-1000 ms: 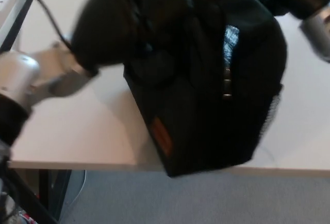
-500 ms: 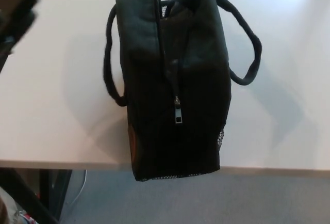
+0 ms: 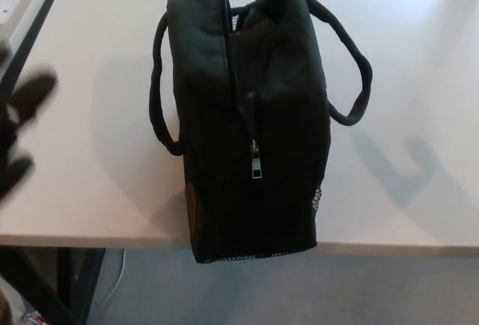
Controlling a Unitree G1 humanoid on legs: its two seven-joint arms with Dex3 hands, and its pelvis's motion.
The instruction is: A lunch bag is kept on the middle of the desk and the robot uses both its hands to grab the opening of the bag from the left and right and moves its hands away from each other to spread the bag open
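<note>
- the black lunch bag [image 3: 251,115] sits in the middle of the desk [image 3: 90,153], its near end hanging a little over the front edge.
- the zipper runs along the top with the metal pull [image 3: 256,162] lying near the front end. it looks unzipped at the far end, where a bit of mesh lining shows in a narrow gap, but the two sides sit close together, so to me it's not really spread open.
- one carry strap [image 3: 156,85] droops down the left side, the other strap [image 3: 352,70] loops out on the right. both hang slack, nothing pulling on them.
- the left robot hand [image 3: 19,141] is a dark blur at the left edge of the view, well apart from the bag. fingers look apart and it's holding nothing.
- the right robot hand isn't visible at all, there's only a shadow [image 3: 408,171] on the desk to the right of the bag.
- so my read: neither side of the opening is gripped right now. both hands have already been at the opening from left and right, and have let go and drawn back.
</note>
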